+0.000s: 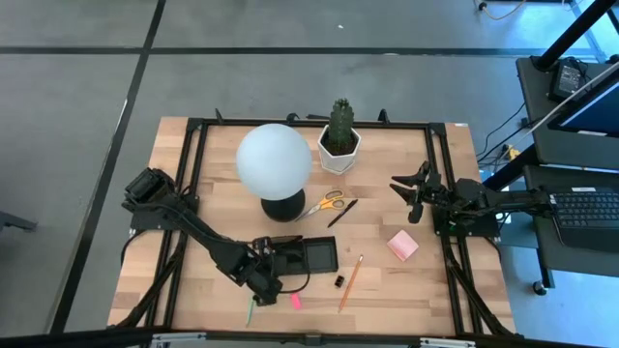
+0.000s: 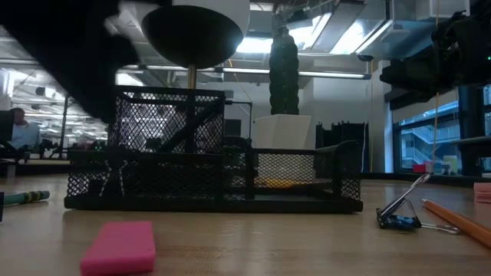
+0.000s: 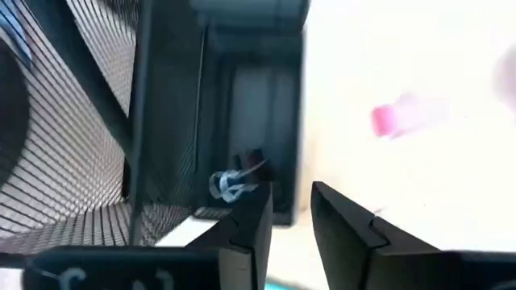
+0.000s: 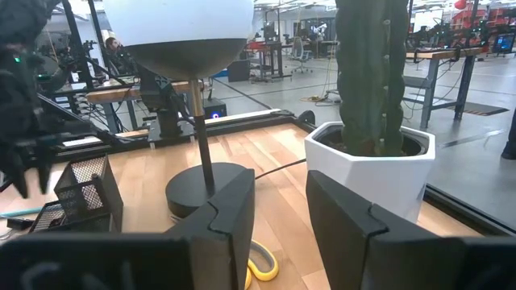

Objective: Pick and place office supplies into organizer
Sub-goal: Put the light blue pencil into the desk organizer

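Left pincer (image 1: 274, 282): fingers parted, empty, over the organizer (image 1: 308, 257)
Binder clip (image 3: 230, 184): inside organizer
Right pincer (image 1: 411, 192): parted, empty, near cactus (image 1: 339, 124)

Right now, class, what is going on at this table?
A two-armed robot is sorting office supplies into a black mesh organizer. The left pincer is at the organizer's end compartment, open, with a binder clip lying inside. The right pincer waits open near the cactus. Scissors, pencils, sticky notes and an eraser lie outside.
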